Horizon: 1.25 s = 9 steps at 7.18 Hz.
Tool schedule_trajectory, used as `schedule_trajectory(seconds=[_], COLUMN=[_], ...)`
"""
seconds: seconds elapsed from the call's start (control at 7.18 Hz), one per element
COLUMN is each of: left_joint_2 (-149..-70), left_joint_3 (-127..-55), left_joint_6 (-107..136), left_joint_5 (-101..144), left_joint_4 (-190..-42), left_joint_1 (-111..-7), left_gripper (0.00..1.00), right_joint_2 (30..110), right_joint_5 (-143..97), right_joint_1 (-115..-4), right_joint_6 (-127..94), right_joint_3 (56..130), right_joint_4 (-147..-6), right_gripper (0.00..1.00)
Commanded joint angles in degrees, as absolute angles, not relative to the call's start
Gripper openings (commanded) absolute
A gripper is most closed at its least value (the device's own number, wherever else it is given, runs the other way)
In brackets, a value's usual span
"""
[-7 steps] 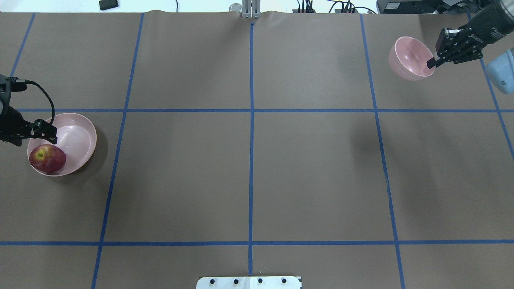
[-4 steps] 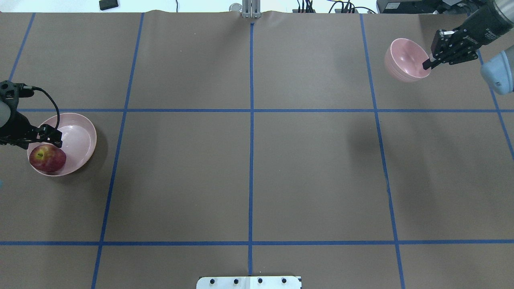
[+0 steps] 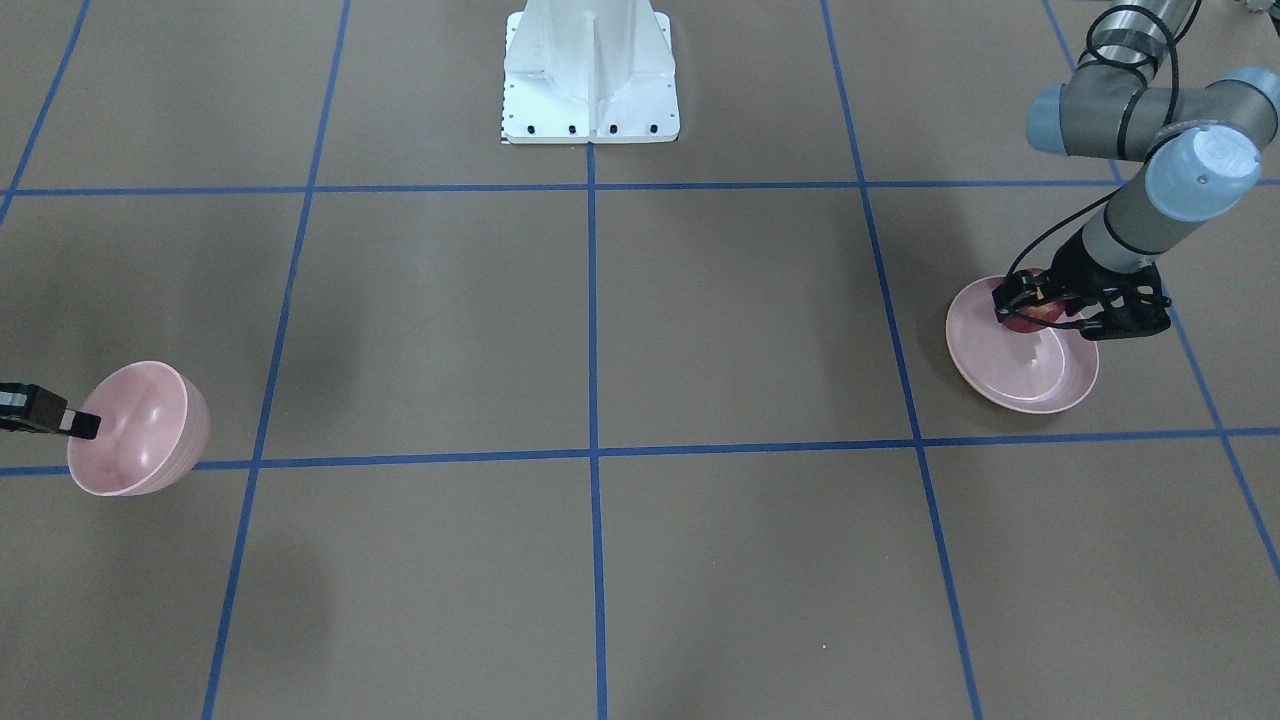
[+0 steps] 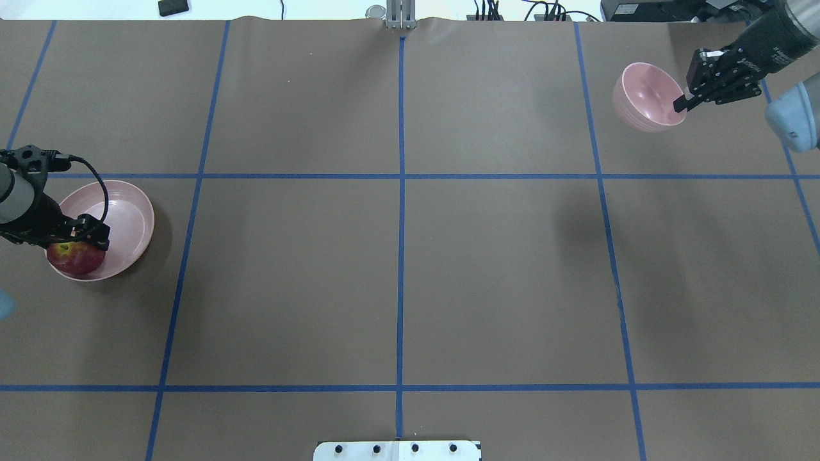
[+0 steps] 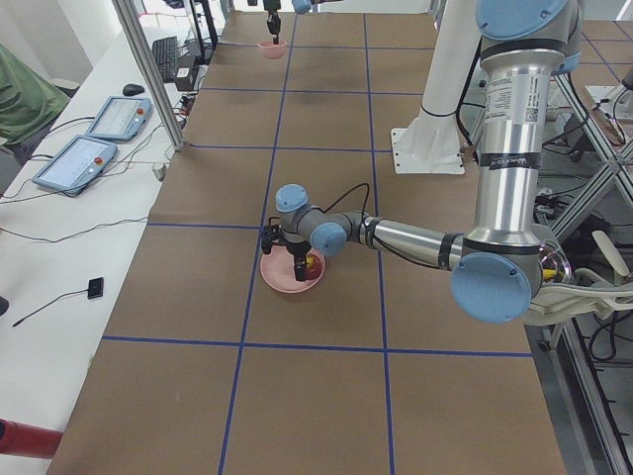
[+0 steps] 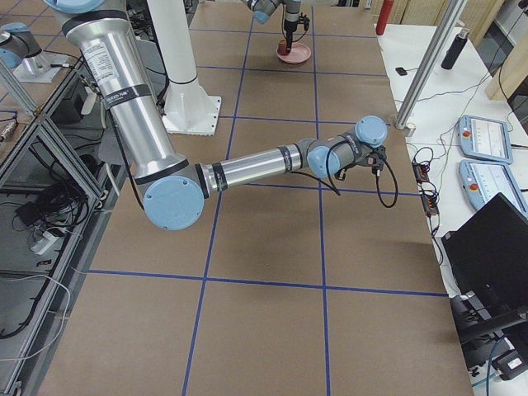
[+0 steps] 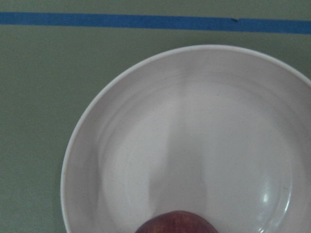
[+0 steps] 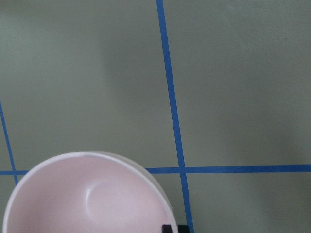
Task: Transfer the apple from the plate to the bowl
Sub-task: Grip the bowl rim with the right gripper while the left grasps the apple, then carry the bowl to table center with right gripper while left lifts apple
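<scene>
The dark-red apple [image 4: 77, 260] lies at the near edge of the shallow pink plate [image 4: 131, 218] on the table's left side. My left gripper [image 4: 84, 235] is open and hangs low right over the apple, its fingers on either side of it; whether they touch it I cannot tell. In the left wrist view only the apple's top [image 7: 177, 222] shows, at the bottom edge of the plate [image 7: 146, 121]. My right gripper [image 4: 681, 101] is shut on the rim of the deep pink bowl [image 4: 646, 96] and holds it tilted above the far right of the table.
Brown paper with blue tape grid lines [image 4: 400, 176] covers the table. The robot's white base [image 3: 590, 75] stands at the middle of its near edge. The bowl's shadow [image 4: 580, 224] falls on the paper right of centre.
My left gripper has moved toward the near edge of the plate and down over the apple. My right gripper has barely moved the bowl.
</scene>
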<state>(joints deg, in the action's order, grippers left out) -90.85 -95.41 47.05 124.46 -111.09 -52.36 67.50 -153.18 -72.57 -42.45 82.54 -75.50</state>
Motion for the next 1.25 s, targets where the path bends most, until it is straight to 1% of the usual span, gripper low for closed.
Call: schedule_trajectory(seconds=[0.0,0.14,0.28,0.42,0.56,0.7,0.98,1.11], left_joint_2=[-90.35,-90.09,-89.65,-89.82,-90.69,-93.84,-104.97,-109.21], left_joint_3=[-95.54,-95.62,-95.8,-96.06,-96.15,-98.07,-100.54,-100.46], left_joint_6=[47.2,47.2,47.02,46.67,46.32,46.32,46.23,46.23], left_joint_5=[124.45,124.98,125.15,126.98,129.18,129.29,129.29,129.2], left_joint_4=[-111.01,-110.57,-110.39,-110.22,-108.13,-102.01,-86.38,-82.13], left_joint_1=[-51.68,-51.77,-51.94,-52.47,-54.3,-54.84,-55.63,-55.63], left_gripper=[0.91,0.41,0.0,0.0,0.0,0.0,0.0,0.0], right_joint_2=[67.5,67.5,67.41,66.89,64.97,61.56,56.63,54.08], right_joint_5=[-153.11,-153.11,-153.11,-152.93,-151.8,-148.48,-144.6,-141.62], right_joint_1=[-72.51,-72.51,-72.25,-71.11,-68.93,-65.95,-60.15,-57.42], right_joint_6=[-42.45,-42.45,-42.45,-42.54,-48.02,-54.69,-62.1,-64.92], right_joint_3=[82.44,82.62,82.88,82.97,82.97,83.06,83.15,82.88], right_joint_4=[-75.5,-75.5,-75.5,-75.5,-75.32,-75.15,-75.32,-75.41], right_gripper=[0.0,0.0,0.0,0.0,0.0,0.0,0.0,0.0])
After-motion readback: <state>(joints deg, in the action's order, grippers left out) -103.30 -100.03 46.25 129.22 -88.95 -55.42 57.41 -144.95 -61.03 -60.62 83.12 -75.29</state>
